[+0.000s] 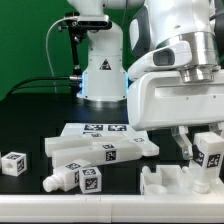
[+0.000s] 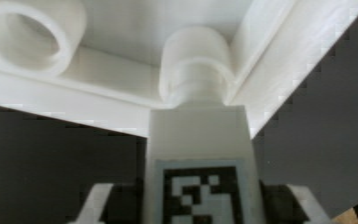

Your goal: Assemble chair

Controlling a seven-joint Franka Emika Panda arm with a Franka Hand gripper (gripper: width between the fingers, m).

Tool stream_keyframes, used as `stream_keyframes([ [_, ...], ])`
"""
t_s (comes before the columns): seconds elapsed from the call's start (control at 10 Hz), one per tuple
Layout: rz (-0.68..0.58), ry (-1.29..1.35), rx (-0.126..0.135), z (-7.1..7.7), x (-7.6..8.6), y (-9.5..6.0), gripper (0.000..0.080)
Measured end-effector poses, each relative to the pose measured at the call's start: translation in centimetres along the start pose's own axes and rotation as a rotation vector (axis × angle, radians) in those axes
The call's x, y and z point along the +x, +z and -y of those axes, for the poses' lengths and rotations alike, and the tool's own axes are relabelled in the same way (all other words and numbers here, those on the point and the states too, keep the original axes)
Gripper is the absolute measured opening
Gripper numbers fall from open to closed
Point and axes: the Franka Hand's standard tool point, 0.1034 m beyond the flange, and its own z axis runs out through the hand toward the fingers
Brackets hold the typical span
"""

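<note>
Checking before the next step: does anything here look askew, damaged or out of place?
Nothing looks damaged. The loose bars lie in a crooked heap mid-table, a cube sits apart at the exterior view's left, and the held bar looks askew to the panel.

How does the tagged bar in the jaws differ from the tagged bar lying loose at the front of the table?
Pose: the held bar stands roughly upright, while the loose bar lies flat on the table. State: the held bar is clamped between the jaws, over the notched panel; the loose bar is untouched, apart from that panel. Both are white blocky pieces bearing black-and-white tags.
</note>
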Motion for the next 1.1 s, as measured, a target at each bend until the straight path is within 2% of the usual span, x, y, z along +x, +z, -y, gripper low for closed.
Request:
stream_keyframes([
  [0.3,0.000,-0.003,0.001,0.13,-0.49,0.66,0.0282],
  [0.9,-0.049,-0.008,-0.009,0.09,-0.70,0.56,0.0282],
  [1.0,-0.049,-0.008,-0.009,0.09,-0.70,0.56,0.0376],
  [1.1,-0.049,-0.008,-0.009,0.09,-0.70,0.56,0.0515],
])
